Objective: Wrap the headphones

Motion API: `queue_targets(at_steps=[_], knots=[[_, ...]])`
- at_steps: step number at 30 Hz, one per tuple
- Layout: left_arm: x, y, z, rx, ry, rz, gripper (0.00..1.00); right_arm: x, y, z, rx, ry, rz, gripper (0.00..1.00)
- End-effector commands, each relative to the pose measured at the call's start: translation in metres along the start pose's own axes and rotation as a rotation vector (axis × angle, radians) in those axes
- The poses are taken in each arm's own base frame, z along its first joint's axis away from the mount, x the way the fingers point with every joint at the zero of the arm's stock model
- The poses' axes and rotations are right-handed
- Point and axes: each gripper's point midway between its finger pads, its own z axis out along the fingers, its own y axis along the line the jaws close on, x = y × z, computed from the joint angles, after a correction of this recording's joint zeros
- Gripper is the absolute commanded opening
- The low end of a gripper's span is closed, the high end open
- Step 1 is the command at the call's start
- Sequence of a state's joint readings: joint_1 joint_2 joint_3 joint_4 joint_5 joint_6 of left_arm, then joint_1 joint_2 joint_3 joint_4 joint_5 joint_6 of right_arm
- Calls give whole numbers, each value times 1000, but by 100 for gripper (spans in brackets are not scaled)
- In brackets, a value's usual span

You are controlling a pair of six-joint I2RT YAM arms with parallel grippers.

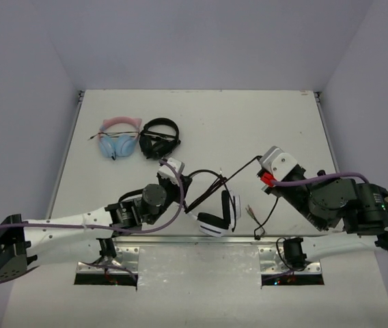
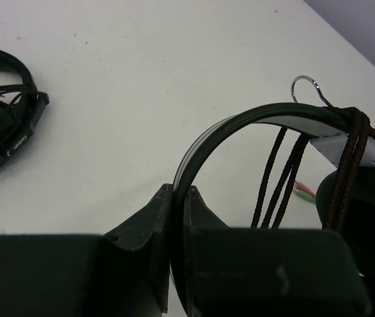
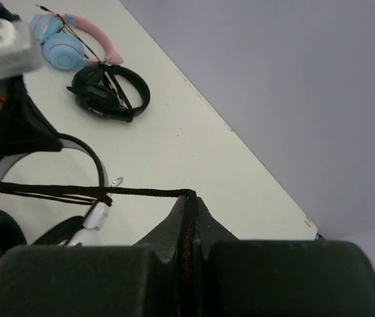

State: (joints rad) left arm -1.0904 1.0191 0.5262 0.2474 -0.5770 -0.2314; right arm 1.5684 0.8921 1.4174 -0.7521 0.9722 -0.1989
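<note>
The left gripper point(image 2: 177, 196) is pressed together on the headband point(image 2: 240, 125) of the headphones point(image 1: 216, 220). Their ear cups sit just to the right of its fingers and nearer the arm bases. The right gripper point(image 3: 189, 200) pinches the cable point(image 3: 141, 193), which runs taut from its jaws across to the headband, where a few strands already loop over it. Well beyond the left gripper, a black pair point(image 1: 160, 138) and a pink-and-blue pair point(image 1: 117, 139) lie on the table point(image 1: 248, 116).
</note>
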Motion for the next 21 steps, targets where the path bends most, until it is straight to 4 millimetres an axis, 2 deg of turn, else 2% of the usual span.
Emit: queue_targets(at_steps=[1, 3, 5, 6, 7, 8, 9, 10, 11, 12, 14, 15, 16, 18, 19, 21], knots=[[-41, -27, -29, 143, -51, -72, 0, 5, 8, -11, 8, -52, 5, 1], [-43, -33, -40, 185, -22, -62, 1, 9, 3, -11, 39, -43, 24, 1], [-28, -36, -49, 224, 70, -26, 0, 10, -2, -5, 82, -41, -8, 1], [-23, -39, -53, 243, 99, -17, 0, 11, 4, 5, 98, -15, -44, 1], [-15, -34, -56, 231, 135, 0, 0, 29, -16, 22, 180, 90, -82, 1], [-14, -30, -58, 220, 141, -2, 0, 46, -27, 38, 190, 198, -98, 1], [-14, -26, -59, 204, 136, -3, 1, 86, -23, 45, 130, 387, -51, 1], [-14, -19, -60, 176, 132, -1, 0, 94, -15, 68, 57, 430, 56, 1], [-19, -15, -63, 164, 112, -11, 0, 108, -34, 74, 110, 424, 112, 1], [-23, -12, -63, 146, 98, -19, 0, 85, -45, 89, 152, 263, 195, 1], [-36, -3, -65, 93, 74, -23, 0, 103, -65, 98, 202, 290, 264, 1], [-39, 4, -65, 60, 71, -11, 0, 116, -69, 100, 200, 347, 278, 1], [-49, 2, -65, 63, 58, -10, 0, 130, -82, 108, 218, 387, 319, 1], [-56, -1, -65, 66, 53, 5, 0, 136, -94, 113, 234, 382, 360, 1], [-64, -1, -65, 59, 42, 4, 0, 145, -106, 113, 263, 392, 380, 1], [-66, 3, -61, 23, 44, 28, 0, 155, -118, 116, 285, 403, 412, 1]])
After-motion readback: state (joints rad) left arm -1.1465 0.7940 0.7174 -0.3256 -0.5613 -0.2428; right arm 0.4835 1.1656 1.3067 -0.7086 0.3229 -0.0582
